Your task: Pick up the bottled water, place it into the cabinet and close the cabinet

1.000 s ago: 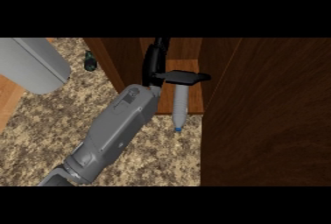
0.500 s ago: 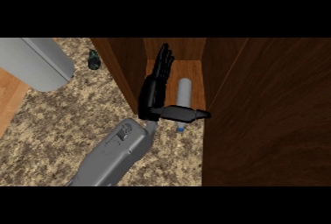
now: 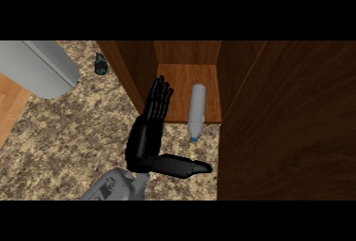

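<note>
Cabinet (image 3: 186, 75) slot's pretty narrow: bottled water (image 3: 198, 111) lies along its right side, open door (image 3: 292, 122) walls off the right, free counter (image 3: 69, 132) left.

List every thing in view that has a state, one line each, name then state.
bottled water: lying on its side, mostly on the cabinet floor, blue cap end sticking out over the counter, not held
cabinet: open
cabinet door: swung open at the right
robot hand: open, fingers straight beside the bottle, thumb out
</note>
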Controlling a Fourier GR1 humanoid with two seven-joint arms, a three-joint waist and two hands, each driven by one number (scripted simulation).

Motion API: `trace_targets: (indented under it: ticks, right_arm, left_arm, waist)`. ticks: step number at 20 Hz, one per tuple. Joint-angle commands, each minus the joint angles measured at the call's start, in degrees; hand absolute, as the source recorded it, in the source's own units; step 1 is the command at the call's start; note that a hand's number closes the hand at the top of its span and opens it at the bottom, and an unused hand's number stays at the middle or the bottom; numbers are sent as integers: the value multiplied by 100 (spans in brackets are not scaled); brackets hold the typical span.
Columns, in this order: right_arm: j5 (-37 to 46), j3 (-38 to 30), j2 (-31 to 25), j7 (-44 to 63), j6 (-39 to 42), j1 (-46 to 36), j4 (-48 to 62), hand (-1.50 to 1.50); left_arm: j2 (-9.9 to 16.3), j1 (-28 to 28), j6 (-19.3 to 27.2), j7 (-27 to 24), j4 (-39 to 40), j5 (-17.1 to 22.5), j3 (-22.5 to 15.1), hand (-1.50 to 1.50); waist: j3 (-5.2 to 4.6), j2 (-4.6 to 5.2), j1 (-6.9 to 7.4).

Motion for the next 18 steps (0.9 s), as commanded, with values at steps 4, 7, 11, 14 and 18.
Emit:
trace_targets:
  ticks: [4, 7, 11, 14, 18]
  right_arm:
    - [307, 533, -402, 545, 348, 175, -1147, 150]
    - [343, 839, -553, 744, 424, 190, -1203, 150]
    - [786, 1672, -419, 1081, 259, 220, -1500, 150]
    - [1111, 2224, -321, 1292, 109, -88, -1495, 150]
    - [1517, 2849, -240, 1512, 15, -244, -1518, 150]
  left_arm:
    - [518, 1307, 36, -221, -1133, -186, -336, -150]
    - [944, 1761, -305, -355, -1393, 11, -91, -150]
    - [1025, 2053, -117, -405, -1816, -81, -53, -150]
    - [1300, 2184, -330, -389, -1993, 78, 197, -150]
    - [1396, 2588, -511, -627, -2010, 112, 168, -150]
  waist:
    - [-4, 5, -18]
    - [-9, 14, -27]
    - [-11, 7, -60]
    - [-19, 6, -42]
    - [-30, -8, -96]
